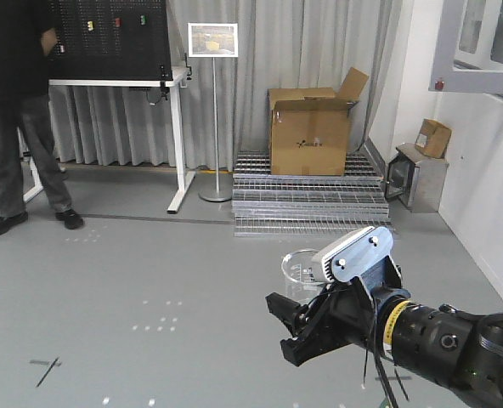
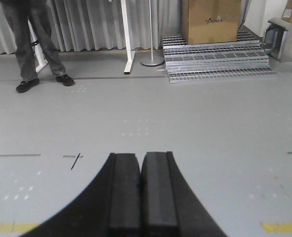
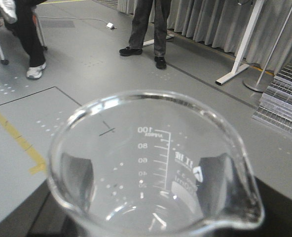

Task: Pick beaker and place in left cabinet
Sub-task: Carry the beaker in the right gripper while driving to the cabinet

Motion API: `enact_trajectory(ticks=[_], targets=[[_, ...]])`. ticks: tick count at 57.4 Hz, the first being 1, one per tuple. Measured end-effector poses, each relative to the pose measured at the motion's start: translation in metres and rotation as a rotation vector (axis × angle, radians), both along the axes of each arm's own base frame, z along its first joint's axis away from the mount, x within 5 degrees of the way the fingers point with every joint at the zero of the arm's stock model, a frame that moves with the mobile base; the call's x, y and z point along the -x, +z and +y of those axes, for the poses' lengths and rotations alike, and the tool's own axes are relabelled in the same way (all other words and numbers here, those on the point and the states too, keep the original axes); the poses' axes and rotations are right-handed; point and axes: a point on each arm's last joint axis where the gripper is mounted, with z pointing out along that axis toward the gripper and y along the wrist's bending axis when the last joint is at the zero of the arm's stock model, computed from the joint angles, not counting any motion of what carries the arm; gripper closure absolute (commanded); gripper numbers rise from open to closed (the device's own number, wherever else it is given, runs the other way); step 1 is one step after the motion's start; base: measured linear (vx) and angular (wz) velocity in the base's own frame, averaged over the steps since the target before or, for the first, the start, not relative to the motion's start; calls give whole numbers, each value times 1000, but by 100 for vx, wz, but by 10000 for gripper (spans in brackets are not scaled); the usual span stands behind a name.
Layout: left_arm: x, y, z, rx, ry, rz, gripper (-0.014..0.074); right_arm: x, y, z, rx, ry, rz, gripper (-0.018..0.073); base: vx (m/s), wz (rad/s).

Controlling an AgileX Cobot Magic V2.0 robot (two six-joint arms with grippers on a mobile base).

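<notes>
The small clear glass beaker (image 3: 151,163), with a pour lip and white graduation marks, is held upright in the air over the grey floor (image 1: 149,280), in front of the robot. Your right gripper (image 1: 287,330) is grasping it. In the right wrist view the beaker fills the frame, and the dark fingers (image 3: 216,173) show through the glass, one on each side of the wall, low down. It looks empty.

Your left gripper (image 2: 141,170) has its black fingers clenched together with nothing between them, pointing out over bare floor.

The light grey metal left cabinet appears in no view, so you cannot tell from here where the carry must go.

Expect the beaker to be light, rigid, smooth and slippery. It would likely break if squeezed hard or knocked against a shelf edge. The hold across the cylinder wall, below the flared rim, seems the right one. Hold it level and avoid gripping the lip.
</notes>
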Motion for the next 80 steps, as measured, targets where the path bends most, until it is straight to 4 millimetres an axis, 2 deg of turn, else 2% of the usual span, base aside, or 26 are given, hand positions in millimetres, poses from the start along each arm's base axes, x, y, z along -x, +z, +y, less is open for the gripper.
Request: enact_trajectory(ticks=[80], targets=[[0, 0, 0, 0, 0, 0, 593, 0, 0, 0, 1, 0, 0, 456, 76, -4]])
